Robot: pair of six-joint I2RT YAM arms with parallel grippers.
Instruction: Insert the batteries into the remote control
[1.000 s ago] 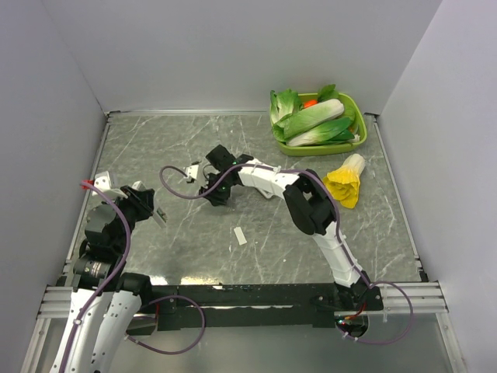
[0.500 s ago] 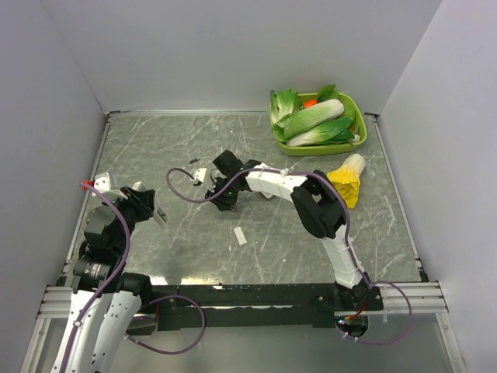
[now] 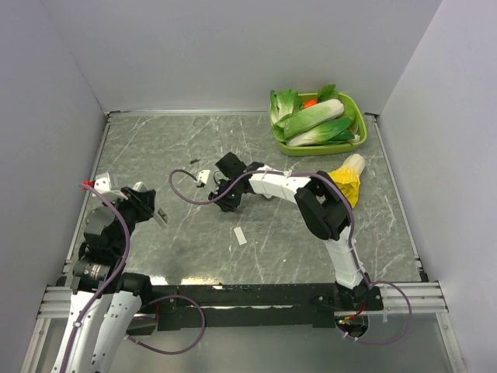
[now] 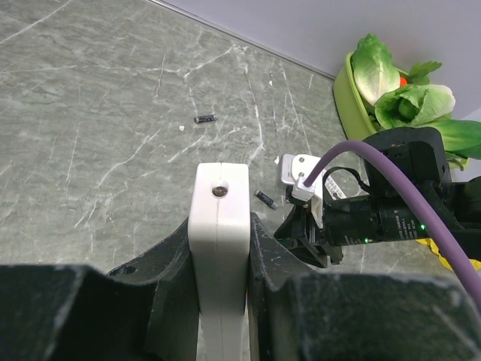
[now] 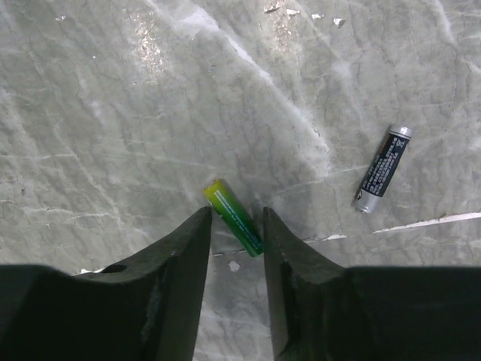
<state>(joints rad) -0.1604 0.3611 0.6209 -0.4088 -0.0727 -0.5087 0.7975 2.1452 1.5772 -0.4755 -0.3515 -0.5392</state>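
Left wrist view: left gripper [image 4: 219,235] was clamped on the remote control [image 4: 219,207]. The remote stood on edge between the fingers at lower centre, its end with a small hole pointing up the frame. Grip looked firm. One dark battery [image 4: 204,118] lay on the table [image 4: 90,90] at upper centre. Another lay just beside the right arm, mid right.

Right wrist view: right gripper [image 5: 236,222] was low over the table, fingers narrowly apart. They straddled one of the batteries [image 5: 232,215], the green-yellow one, at centre frame. It lay diagonal across the gap, not squarely between the fingers. The right finger [image 5: 289,256] was about at its lower end, but contact could not be told. A dark battery sat well apart at the right.

Step judged: pinch and lift the green cell. To do it well, turn the wrist so the fingers meet the cell's long sides. Otherwise a skewed squeeze could roll it away.

Top view: right arm reached to centre. The left gripper held the remote at mid left, near it but apart. A small white strip [image 3: 240,236] lay below centre, and the green tray [image 3: 311,149] at upper right.
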